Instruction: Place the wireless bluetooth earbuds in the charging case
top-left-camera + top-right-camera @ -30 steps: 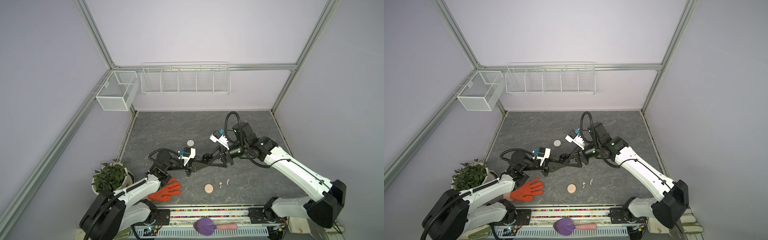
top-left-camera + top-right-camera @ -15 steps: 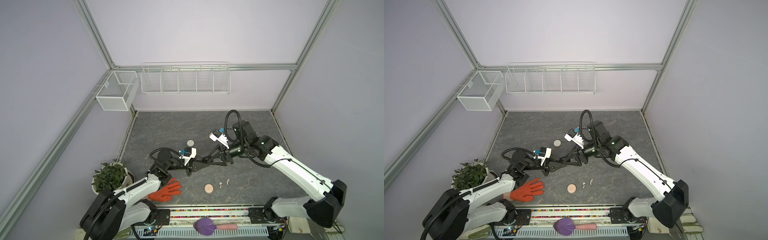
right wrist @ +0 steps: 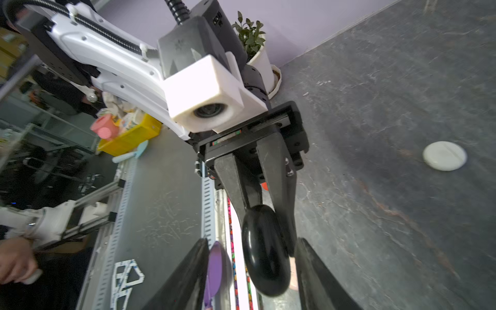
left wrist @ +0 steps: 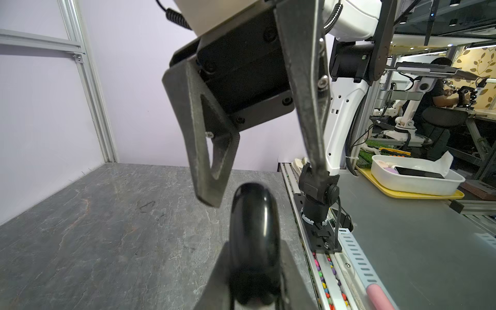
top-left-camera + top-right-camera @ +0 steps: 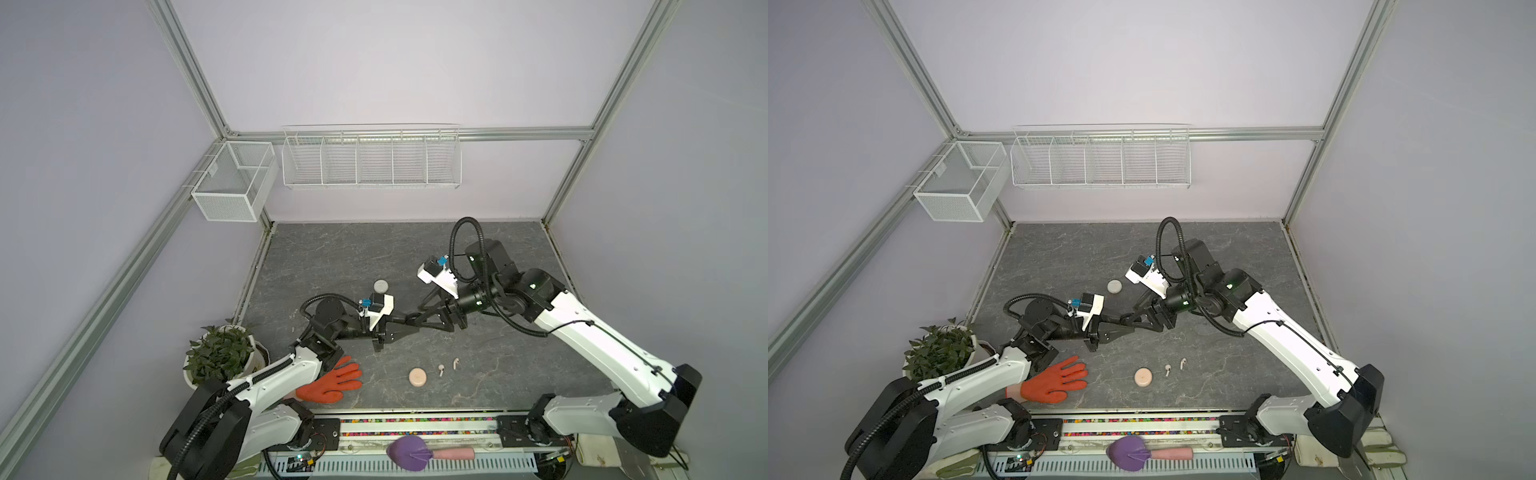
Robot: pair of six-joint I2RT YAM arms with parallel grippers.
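The left hand (image 4: pixel 253 257) is clamped narrow on a black charging case (image 4: pixel 253 214), held above the surface (image 5: pixel 332 257). The right hand (image 3: pixel 252 243) stands wide, its fingers either side of that case with gaps showing. Two pale earbuds (image 5: pixel 441 368) lie on the surface near its front edge, just beside a pink puck (image 5: pixel 417 377). A white puck (image 5: pixel 380 286) sits farther back.

The black case (image 4: pixel 253 241) looks like glossy, smooth plastic. The grey table (image 5: pixel 353 249) looks like veined stone, faintly shiny. The orange glove (image 5: pixel 332 384) looks rubbery.
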